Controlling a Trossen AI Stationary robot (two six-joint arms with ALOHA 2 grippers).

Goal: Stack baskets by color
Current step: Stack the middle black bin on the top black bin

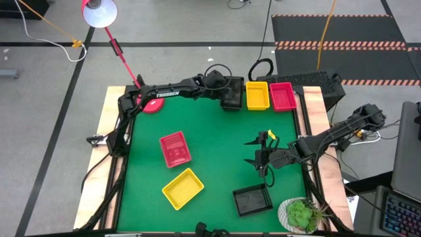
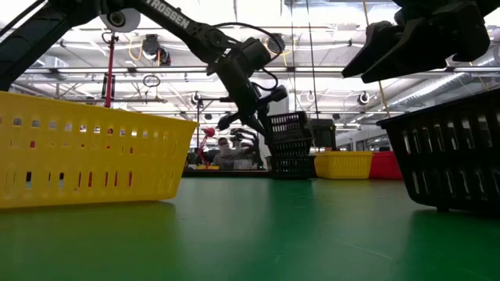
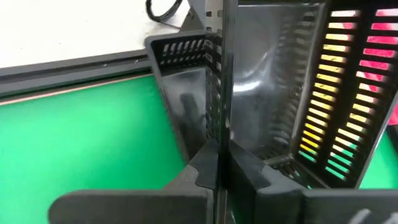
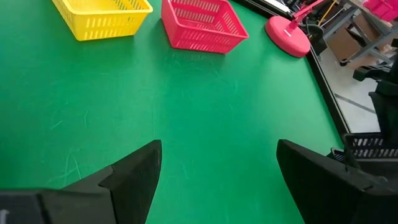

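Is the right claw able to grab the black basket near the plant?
Probably yes. The right claw hangs open above bare mat, and the black basket sits close by with nothing between them.

Counter (image 1: 217, 138): green surface with pale wood edging. Red lamp (image 1: 99, 12) stands at the far left corner; its round base (image 1: 152, 105) rests on the green, its head reaching out over the grey floor. Potted plant (image 1: 301, 214) sits at the near right corner. A keyboard (image 1: 400, 216) lies off the counter, far right.

Grey floor (image 1: 197, 26), striped black mat (image 1: 335, 29).
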